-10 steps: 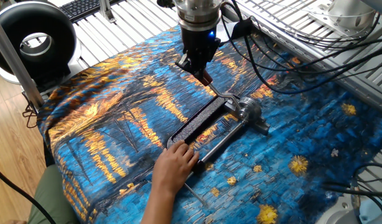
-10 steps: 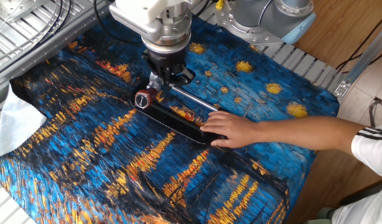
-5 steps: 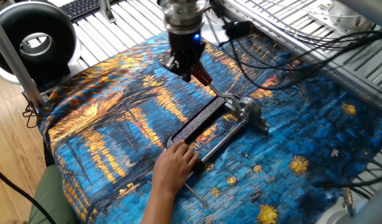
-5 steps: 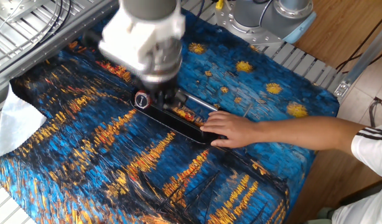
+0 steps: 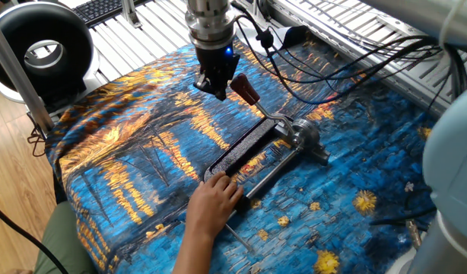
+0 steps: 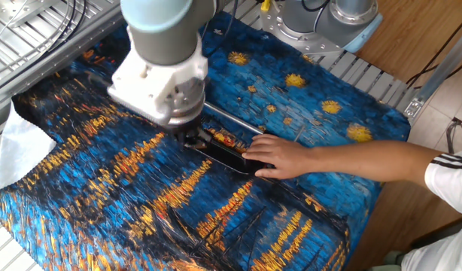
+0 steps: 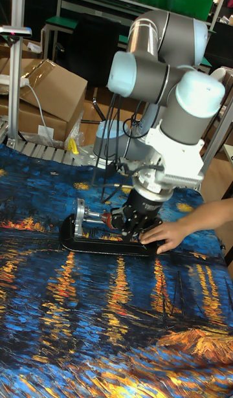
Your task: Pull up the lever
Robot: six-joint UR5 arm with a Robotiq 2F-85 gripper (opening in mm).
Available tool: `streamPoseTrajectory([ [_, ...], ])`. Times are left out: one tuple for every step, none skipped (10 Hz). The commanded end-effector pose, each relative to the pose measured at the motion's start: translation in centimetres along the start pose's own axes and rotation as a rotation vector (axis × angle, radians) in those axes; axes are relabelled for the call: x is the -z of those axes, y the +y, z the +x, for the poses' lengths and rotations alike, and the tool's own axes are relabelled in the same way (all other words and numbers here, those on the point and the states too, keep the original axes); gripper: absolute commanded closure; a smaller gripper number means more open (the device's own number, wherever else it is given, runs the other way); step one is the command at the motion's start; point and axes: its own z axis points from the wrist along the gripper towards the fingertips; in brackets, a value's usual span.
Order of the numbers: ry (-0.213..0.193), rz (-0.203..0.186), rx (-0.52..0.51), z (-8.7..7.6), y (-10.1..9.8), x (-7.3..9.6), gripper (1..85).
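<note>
Lever sits raised at an angle above the far end of the black clamp frame, its reddish-brown knob up and its silver arm running down to the metal head of the clamp. I read the tool as just beside the knob on the side away from the clamp head, fingers pointing down at the cloth; from this fixed view the knob looks clear of the fingers, not between them. Whether the jaws are parted or closed I cannot tell: in the other fixed view the arm's wrist covers the tool and hides the lever, and in the tall fixed view the tool is dark and low over the frame with no detail readable. A person's hand presses flat on the near end of the clamp frame, fingertips on the black bar. The steel rod lies alongside the frame, parallel to it. The clamp rests on a blue and orange painted-pattern cloth that covers the worktop.
</note>
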Motion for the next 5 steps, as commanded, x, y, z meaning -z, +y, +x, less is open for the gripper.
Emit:
streamPoseTrajectory([
  [0.02, 0.044, 0.05, -0.1, -1.6, -0.5, 82.7],
  [0.015, 0.054, 0.065, -0.3, -2.1, -0.5, 83.7],
  [0.018, 0.057, 0.086, -0.2, -2.5, -0.4, 84.3],
  [0.021, 0.059, 0.095, -0.2, -2.8, -0.3, 84.3],
  [0.023, 0.061, 0.098, -0.1, -2.9, -0.3, 84.3],
])
